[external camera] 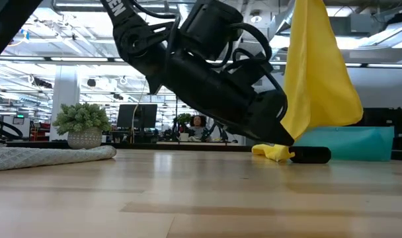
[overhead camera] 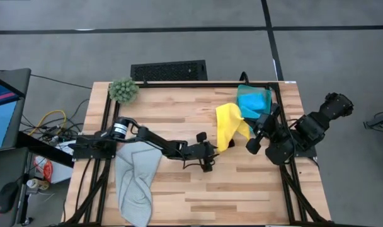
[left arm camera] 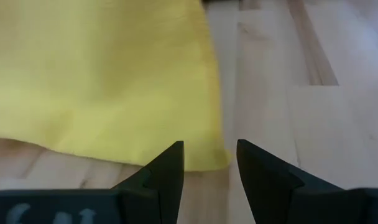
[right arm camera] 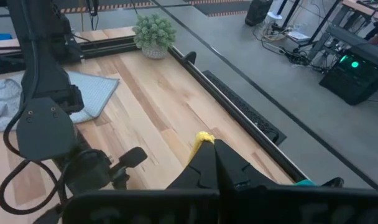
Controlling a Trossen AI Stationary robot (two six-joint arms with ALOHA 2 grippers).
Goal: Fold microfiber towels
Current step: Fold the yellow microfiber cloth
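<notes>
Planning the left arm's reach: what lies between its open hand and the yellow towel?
Only bare tabletop separates the left hand from the yellow towel, per the left wrist view.

Dark jointed arms (overhead camera: 160, 144) (silver-banded joint)

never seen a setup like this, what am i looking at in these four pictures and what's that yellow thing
Two dark robot arms work at a wooden table. One picture looks straight down, one looks level across the tabletop, and two come from cameras on the arms' wrists. The yellow thing is a microfiber towel. The right gripper is shut on one corner and holds it up, so it hangs with its lower end on the wood. The left gripper is open, low beside the towel's edge. A grey towel lies at the left, a teal towel at the right, and a small green plant stands in a corner.
</notes>
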